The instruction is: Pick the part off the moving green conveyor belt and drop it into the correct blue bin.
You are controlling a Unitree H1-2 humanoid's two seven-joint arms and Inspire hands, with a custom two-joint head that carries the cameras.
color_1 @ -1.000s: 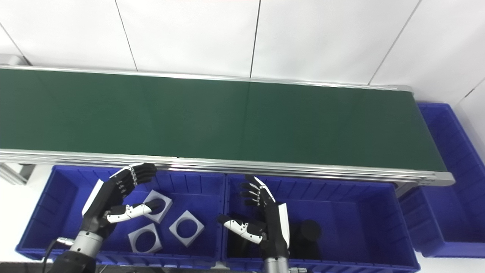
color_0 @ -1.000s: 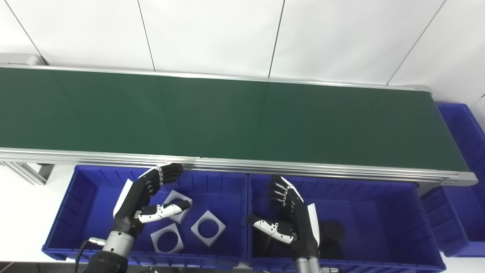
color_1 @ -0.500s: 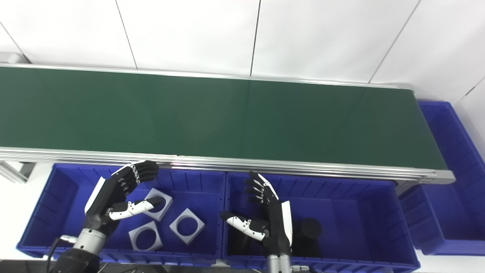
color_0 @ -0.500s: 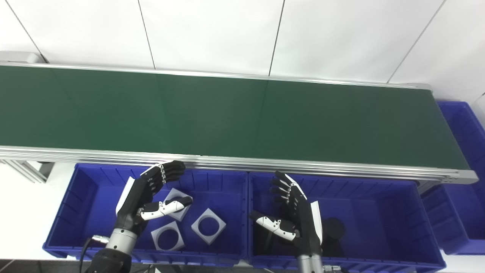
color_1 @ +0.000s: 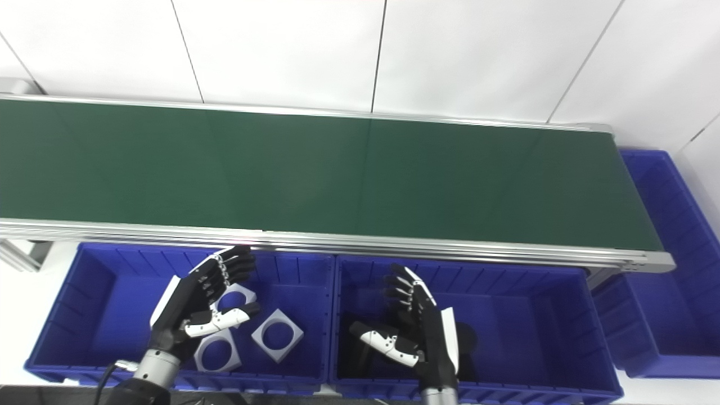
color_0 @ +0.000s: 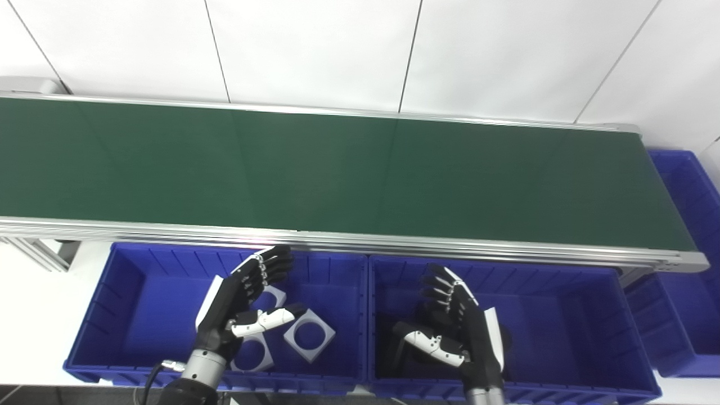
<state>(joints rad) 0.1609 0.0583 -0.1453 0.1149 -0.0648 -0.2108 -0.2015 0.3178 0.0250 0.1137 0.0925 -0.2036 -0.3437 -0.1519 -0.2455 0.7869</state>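
Hovering over left blue bin (color_0: 129, 292): left robot hand (color_0: 239, 306), released, fingers apart, holding nothing. Right robot hand (color_0: 458, 332) likewise released over right blue bin (color_0: 568, 304). Green conveyor belt (color_0: 337, 174) at 12 o'clock, bare, no part on it. Three grey square plates (color_0: 309, 336) with round holes in left bin, at 3 o'clock of left robot hand. Black round part (color_0: 503, 337) in right bin, mostly hidden behind right robot hand. Third blue bin (color_0: 686, 225) at belt's right end.

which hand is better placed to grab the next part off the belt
Neither clearly: the belt carries no part now. Both the left hand and the right hand hover open over their bins. The left's fingertips sit nearer the belt's rail, so it has a slight edge.
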